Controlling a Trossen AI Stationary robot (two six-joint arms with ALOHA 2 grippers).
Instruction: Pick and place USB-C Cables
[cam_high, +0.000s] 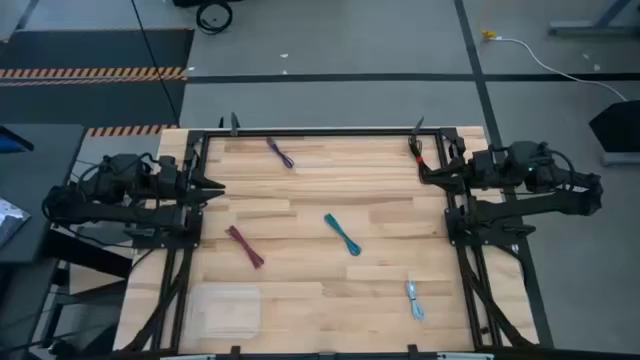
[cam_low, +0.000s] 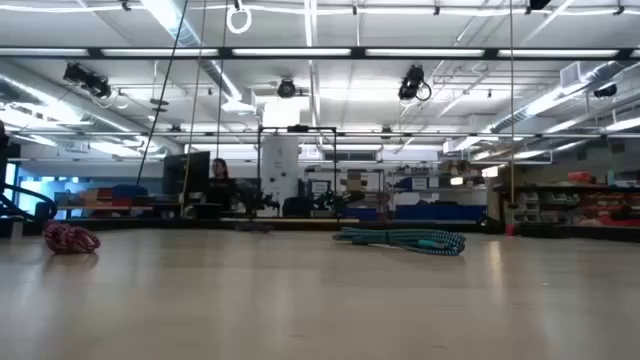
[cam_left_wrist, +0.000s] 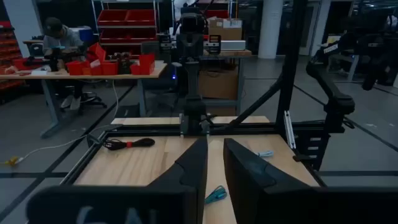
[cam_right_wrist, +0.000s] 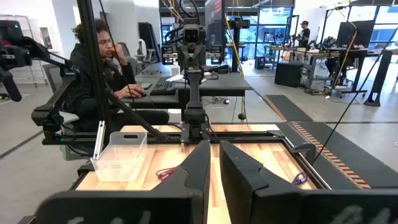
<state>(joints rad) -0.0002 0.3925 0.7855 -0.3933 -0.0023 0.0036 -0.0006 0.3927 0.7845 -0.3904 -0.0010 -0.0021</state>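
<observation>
Five small bundled cables lie flat on the wooden table. In the high view the purple cable (cam_high: 280, 153) is near the far edge, the black-and-red cable (cam_high: 417, 150) is at the far right corner, the teal cable (cam_high: 342, 234) is in the middle, the maroon cable (cam_high: 245, 246) is left of centre, and the light blue cable (cam_high: 415, 299) is near the front right. My left gripper (cam_high: 210, 187) waits at the left edge. My right gripper (cam_high: 425, 170) waits at the right edge, close to the black-and-red cable. Both are open by a narrow gap and hold nothing.
A clear plastic container (cam_high: 225, 308) stands on the table's near left corner. A black metal frame (cam_high: 320, 131) runs round the table's edges. A person sits at a desk beyond the left side, seen in the right wrist view (cam_right_wrist: 99, 68).
</observation>
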